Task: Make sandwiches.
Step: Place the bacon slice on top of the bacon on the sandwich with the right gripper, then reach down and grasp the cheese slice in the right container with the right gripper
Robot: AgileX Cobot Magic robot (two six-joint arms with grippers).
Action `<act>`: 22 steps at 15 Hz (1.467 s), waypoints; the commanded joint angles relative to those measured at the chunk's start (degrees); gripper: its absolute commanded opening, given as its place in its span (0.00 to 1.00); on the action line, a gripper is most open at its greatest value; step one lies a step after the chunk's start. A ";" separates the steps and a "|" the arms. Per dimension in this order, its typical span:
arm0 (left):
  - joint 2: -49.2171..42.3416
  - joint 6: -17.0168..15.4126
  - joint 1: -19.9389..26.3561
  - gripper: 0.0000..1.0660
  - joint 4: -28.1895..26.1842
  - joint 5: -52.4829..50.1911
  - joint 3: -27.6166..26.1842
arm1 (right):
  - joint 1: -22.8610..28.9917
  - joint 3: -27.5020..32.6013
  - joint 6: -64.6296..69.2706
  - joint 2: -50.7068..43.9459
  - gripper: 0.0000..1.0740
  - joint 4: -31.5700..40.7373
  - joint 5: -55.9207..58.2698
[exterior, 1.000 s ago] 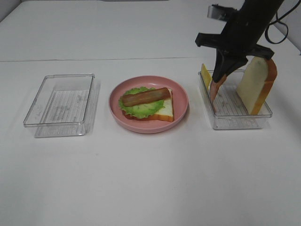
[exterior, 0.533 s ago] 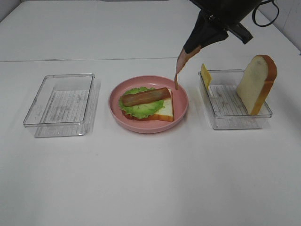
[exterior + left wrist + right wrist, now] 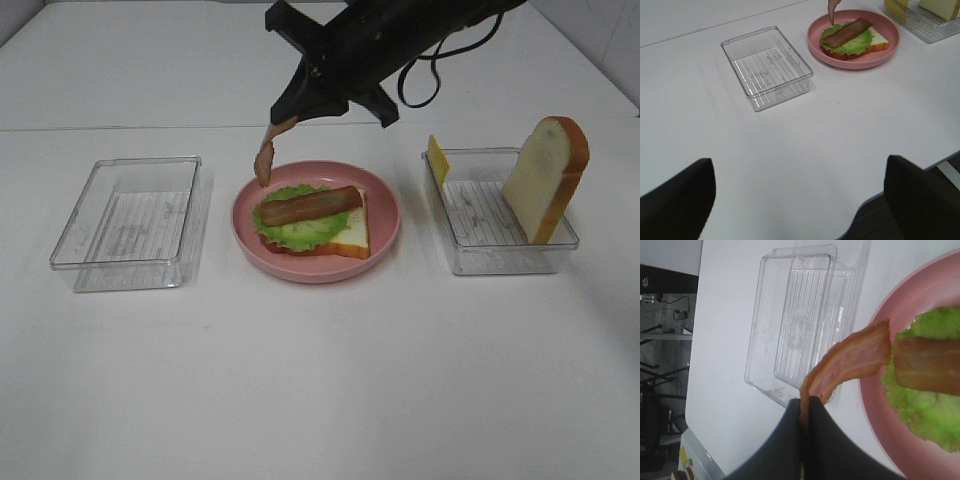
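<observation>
Ham slice over the plate's rim

The right gripper (image 3: 283, 118) pinched the top of a ham slice (image 3: 265, 160). The slice's lower end hung at the far-left rim of the pink plate (image 3: 385, 240), just beside the open sandwich (image 3: 310, 222) of bread, lettuce and bacon lying there. Bare table lay in front, with an empty clear tray (image 3: 70, 250) on the left and a stocked tray (image 3: 500, 262) on the right, each apart from the plate. The left gripper (image 3: 797, 165) was spread wide, and only its dark fingertips showed.
</observation>
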 commanded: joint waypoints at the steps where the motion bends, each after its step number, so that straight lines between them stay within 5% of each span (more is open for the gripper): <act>1: -1.38 0.06 0.11 0.82 -0.40 -0.57 0.06 | 0.11 -0.40 -0.97 3.44 0.00 2.12 -2.64; 6: -1.38 0.06 0.11 0.82 -0.40 -0.57 0.06 | 0.00 -0.40 9.17 4.98 0.01 -11.97 -2.18; 12: -1.38 0.06 0.11 0.82 -0.40 -0.57 0.06 | 0.00 -0.40 16.04 4.98 0.17 -24.75 0.63; 14: -1.38 0.06 0.11 0.82 -0.40 -0.57 0.06 | 0.00 -0.40 16.56 4.98 0.32 -26.99 2.18; 15: -1.38 0.06 0.11 0.82 -0.40 -0.57 0.06 | 0.00 -0.40 16.56 4.98 0.50 -27.90 3.21; 17: -1.38 0.06 0.11 0.82 -0.40 -0.57 0.06 | 0.00 -0.46 16.44 4.53 0.61 -28.48 5.04; 22: -1.38 0.06 0.11 0.82 -0.40 -0.57 0.06 | 0.00 -3.84 16.96 -2.41 0.60 -36.44 13.64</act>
